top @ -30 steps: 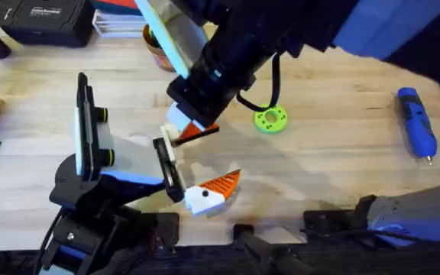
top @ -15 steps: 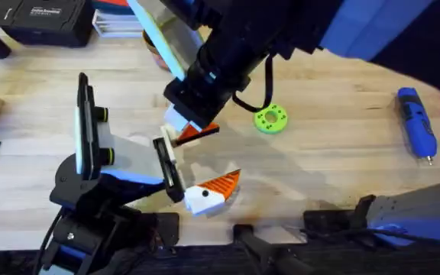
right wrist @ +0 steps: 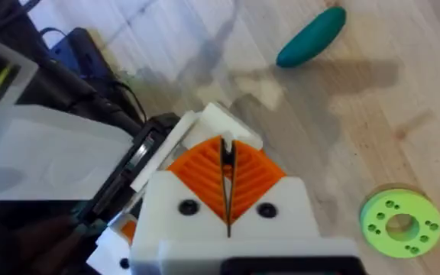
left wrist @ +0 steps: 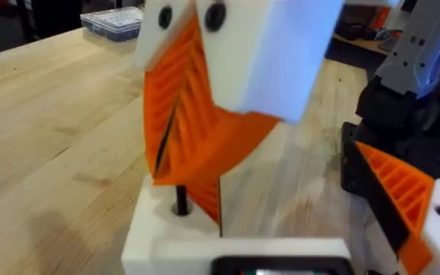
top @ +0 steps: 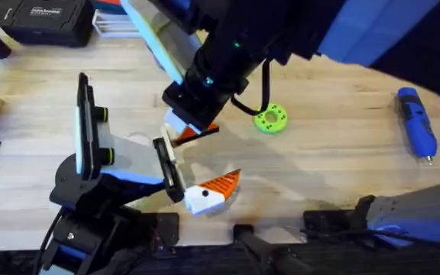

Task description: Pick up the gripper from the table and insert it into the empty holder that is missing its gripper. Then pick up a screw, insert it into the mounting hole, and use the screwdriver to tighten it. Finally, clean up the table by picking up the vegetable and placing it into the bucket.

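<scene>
Right tool [top: 192, 128] shifted slightly down-left since earlier frame; pads pressed together, black screw pinched between the tips. Left tool [top: 205, 192]: both fingers in place, filled holder [top: 163, 156] directly below right tool. Vegetable [right wrist: 312, 36] beyond, on counter [top: 327, 145].

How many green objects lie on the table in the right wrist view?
2: the dark green toy cucumber lies by itself, and the bright green ring with holes lies apart from it. Others may be hidden.

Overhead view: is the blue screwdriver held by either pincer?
No. The screwdriver lies alone on the table at the far right, away from both arms.
</scene>
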`<state>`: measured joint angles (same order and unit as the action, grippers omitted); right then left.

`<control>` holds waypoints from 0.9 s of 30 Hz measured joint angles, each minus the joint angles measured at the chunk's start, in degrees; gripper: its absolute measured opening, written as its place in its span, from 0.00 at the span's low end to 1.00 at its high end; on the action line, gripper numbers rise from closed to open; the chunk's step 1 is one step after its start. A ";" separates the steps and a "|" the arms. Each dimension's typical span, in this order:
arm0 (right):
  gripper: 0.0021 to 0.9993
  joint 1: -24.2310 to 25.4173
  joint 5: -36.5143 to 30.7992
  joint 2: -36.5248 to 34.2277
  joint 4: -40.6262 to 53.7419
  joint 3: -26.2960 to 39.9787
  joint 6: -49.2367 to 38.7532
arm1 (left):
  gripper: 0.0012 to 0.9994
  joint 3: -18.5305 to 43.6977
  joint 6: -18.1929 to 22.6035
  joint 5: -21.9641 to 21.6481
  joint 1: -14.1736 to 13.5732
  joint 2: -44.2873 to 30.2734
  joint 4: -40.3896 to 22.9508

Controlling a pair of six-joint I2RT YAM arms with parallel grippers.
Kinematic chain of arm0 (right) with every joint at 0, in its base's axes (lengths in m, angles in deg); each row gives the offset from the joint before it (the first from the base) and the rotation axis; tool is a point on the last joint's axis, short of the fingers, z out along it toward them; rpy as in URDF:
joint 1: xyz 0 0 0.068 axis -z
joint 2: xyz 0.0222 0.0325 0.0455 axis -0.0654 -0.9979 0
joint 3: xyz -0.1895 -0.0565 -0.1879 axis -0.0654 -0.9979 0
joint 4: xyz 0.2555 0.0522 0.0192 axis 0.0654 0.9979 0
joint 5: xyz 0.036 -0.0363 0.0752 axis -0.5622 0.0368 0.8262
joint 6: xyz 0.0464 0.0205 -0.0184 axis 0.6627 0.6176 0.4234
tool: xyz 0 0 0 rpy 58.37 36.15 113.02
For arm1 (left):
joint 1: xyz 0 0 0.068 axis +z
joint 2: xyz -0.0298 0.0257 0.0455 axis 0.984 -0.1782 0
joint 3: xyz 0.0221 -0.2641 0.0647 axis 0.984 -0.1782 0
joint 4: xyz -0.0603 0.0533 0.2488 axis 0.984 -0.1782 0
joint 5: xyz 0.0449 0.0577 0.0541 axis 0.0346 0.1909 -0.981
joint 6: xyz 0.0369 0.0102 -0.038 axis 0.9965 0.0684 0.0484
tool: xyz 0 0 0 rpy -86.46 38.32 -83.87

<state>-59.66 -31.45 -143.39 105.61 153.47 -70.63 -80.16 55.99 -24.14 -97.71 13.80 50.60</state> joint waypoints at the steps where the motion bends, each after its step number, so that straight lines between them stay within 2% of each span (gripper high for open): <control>1: 0.00 -0.31 -0.74 0.00 -0.01 0.05 0.00 | 0.99 0.00 -0.03 -0.01 0.00 0.00 0.00; 8: 0.00 -1.30 -3.19 -0.22 -0.04 0.15 0.00 | 0.99 0.00 -0.09 -0.07 0.00 0.00 0.00; 27: 0.00 -1.30 -1.58 -0.28 0.37 0.15 0.00 | 0.99 0.00 -0.07 0.02 0.00 0.02 0.02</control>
<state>-60.96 -33.02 -143.67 105.98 153.62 -70.63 -80.16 55.92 -24.12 -97.71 13.82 50.62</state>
